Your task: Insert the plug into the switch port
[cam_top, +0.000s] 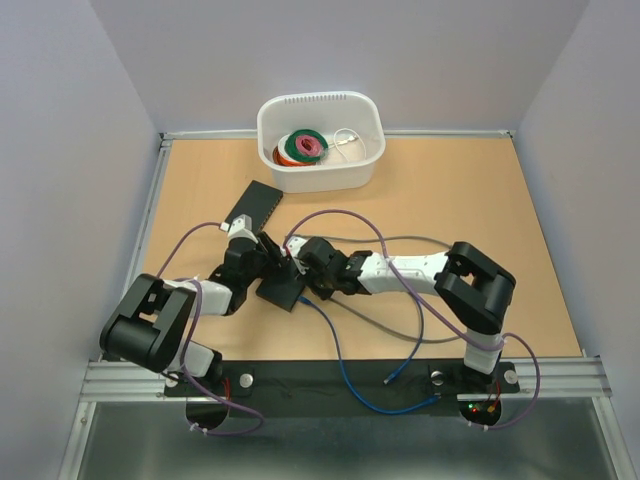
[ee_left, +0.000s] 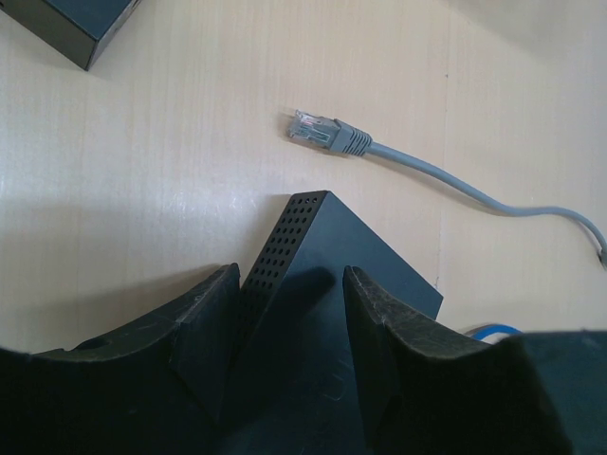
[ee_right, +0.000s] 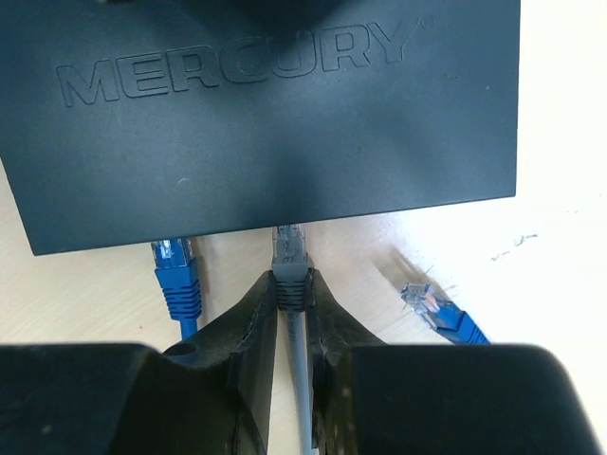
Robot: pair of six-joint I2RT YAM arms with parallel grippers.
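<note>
The black switch (cam_top: 280, 291) lies on the table between both arms; the right wrist view shows its top, marked MERCURY (ee_right: 266, 114). My right gripper (ee_right: 292, 284) is shut on a grey plug (ee_right: 290, 254), whose clear tip is at the switch's near edge; whether it is inside a port is hidden. In the top view the right gripper (cam_top: 308, 270) is at the switch's right side. My left gripper (ee_left: 289, 284) is open, its fingers straddling a corner of the switch (ee_left: 313, 246), left finger against the perforated side.
A blue plug (ee_right: 175, 270) sits at the switch's edge left of the grey one. A loose blue plug (ee_right: 434, 309) lies to the right. The grey cable's other plug (ee_left: 322, 133) lies beyond the switch. A second black box (cam_top: 252, 207) and a white tub (cam_top: 320, 175) stand further back.
</note>
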